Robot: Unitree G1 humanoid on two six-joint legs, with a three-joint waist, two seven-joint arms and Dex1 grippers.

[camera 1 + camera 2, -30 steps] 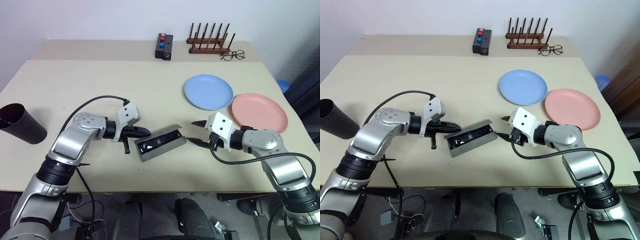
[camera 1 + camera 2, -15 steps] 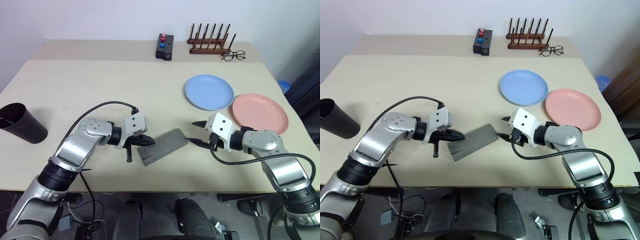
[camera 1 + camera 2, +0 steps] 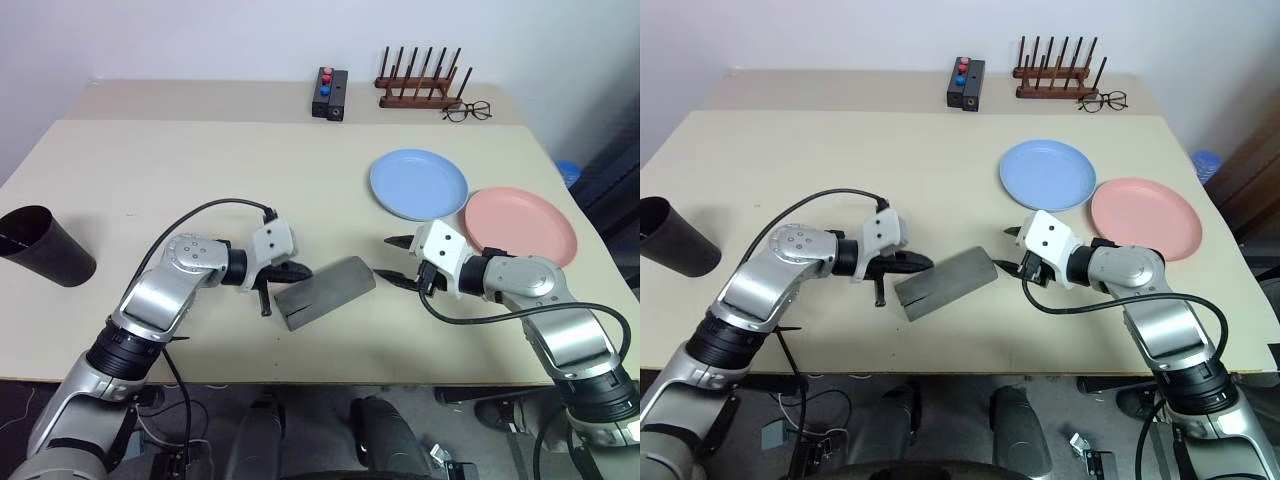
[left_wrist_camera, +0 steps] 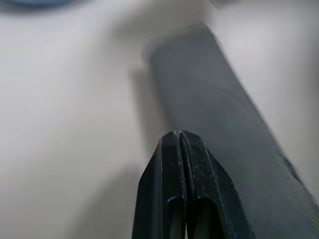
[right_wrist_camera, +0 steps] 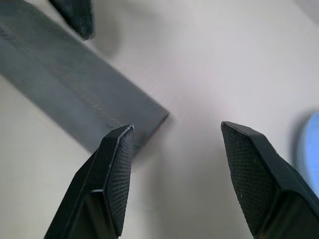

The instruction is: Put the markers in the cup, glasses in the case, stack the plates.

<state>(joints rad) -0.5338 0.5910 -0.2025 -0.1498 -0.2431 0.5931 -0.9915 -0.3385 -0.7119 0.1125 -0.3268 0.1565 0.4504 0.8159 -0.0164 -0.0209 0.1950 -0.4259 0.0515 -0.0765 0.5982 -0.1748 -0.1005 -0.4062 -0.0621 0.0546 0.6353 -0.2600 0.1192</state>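
My left gripper (image 3: 297,270) has its fingers (image 4: 178,169) pressed together with nothing between them, tips resting at the near-left end of the case (image 3: 323,291). The case lies closed on the desk (image 3: 200,170), grey, set at a slant between my two arms; whether the fingertips actually touch the lid I cannot tell. My right gripper (image 3: 394,262) has its fingers (image 5: 115,172) spread wide and empty, tips just beside the case's right end, one finger close over its corner in the right wrist view, the other well off to the side over bare desk. Out from there: the light blue plate (image 3: 418,184) sits behind the right gripper, the salmon pink plate (image 3: 518,226) just beside it on the right, rims nearly touching, not stacked. The cup (image 3: 43,246) stands tilted at the far left edge of the desk, well apart from the case. Along the back: a black box (image 3: 329,94) with red and blue buttons on top, a wooden peg rack (image 3: 420,83), and thin-framed clear eyeglasses (image 3: 466,110) beside the rack. No readable writing or brand marks on the case, plates, cup or box.
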